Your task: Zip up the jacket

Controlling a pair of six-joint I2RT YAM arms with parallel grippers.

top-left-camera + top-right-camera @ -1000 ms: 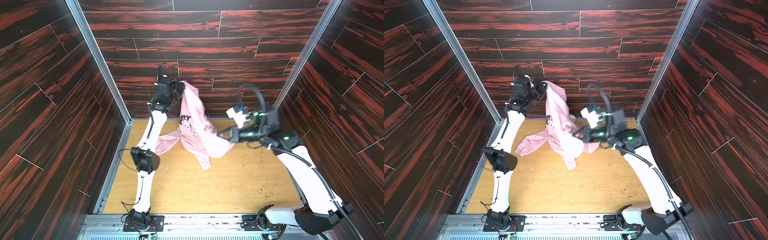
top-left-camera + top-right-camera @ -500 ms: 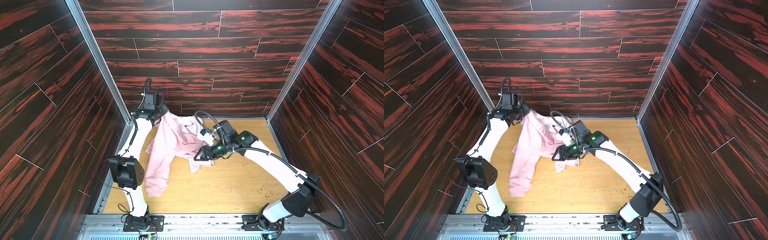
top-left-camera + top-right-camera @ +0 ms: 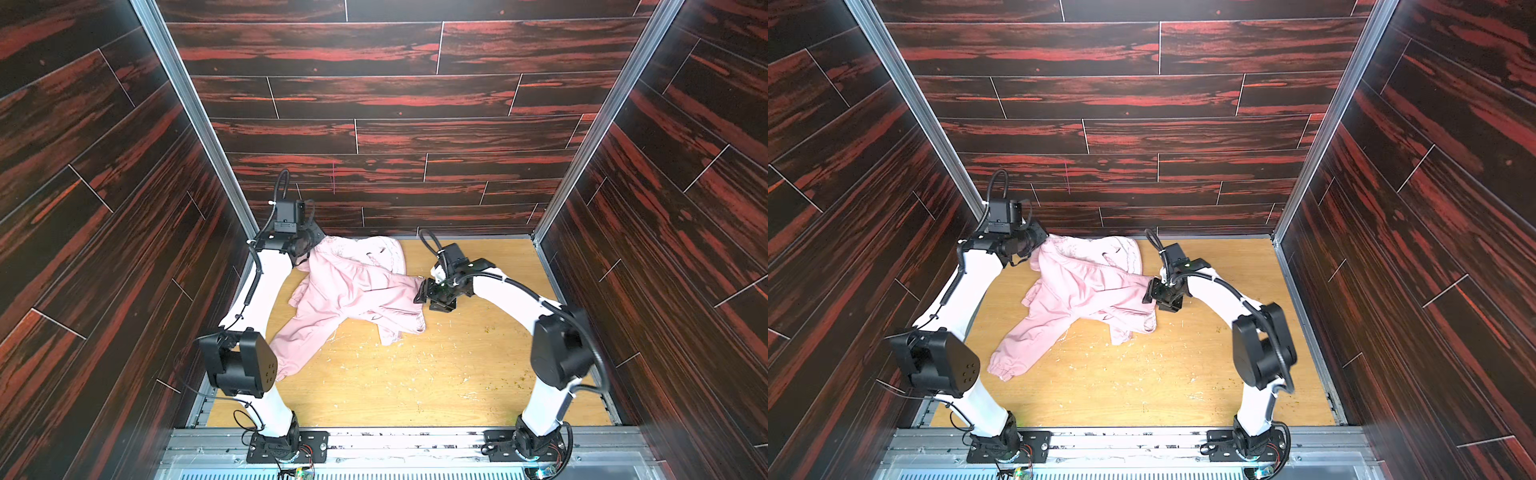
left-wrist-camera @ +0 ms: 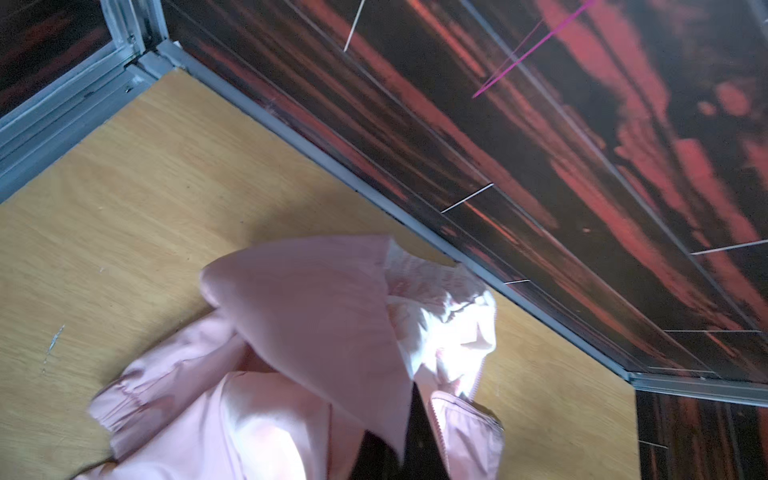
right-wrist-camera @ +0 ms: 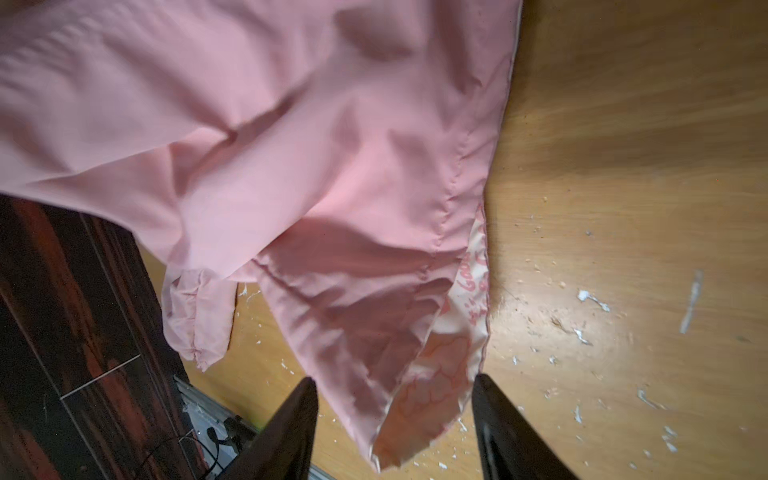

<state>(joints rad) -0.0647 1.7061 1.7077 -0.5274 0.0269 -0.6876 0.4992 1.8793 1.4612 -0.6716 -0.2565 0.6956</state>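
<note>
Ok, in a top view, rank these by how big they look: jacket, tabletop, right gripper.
1. tabletop, largest by far.
2. jacket, spread over its far left part.
3. right gripper, smallest, at the jacket's right edge.

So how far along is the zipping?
Done: nothing zipped; the jacket lies crumpled on the table, pale lining showing. In hand: left gripper shut on its far edge; right gripper's jaws open around the hem. Left: spread it flat, join the front edges, zip up.

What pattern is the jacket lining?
Jacket lining: pale cream with pink outlines and lettering; clearest in right wrist view.
</note>
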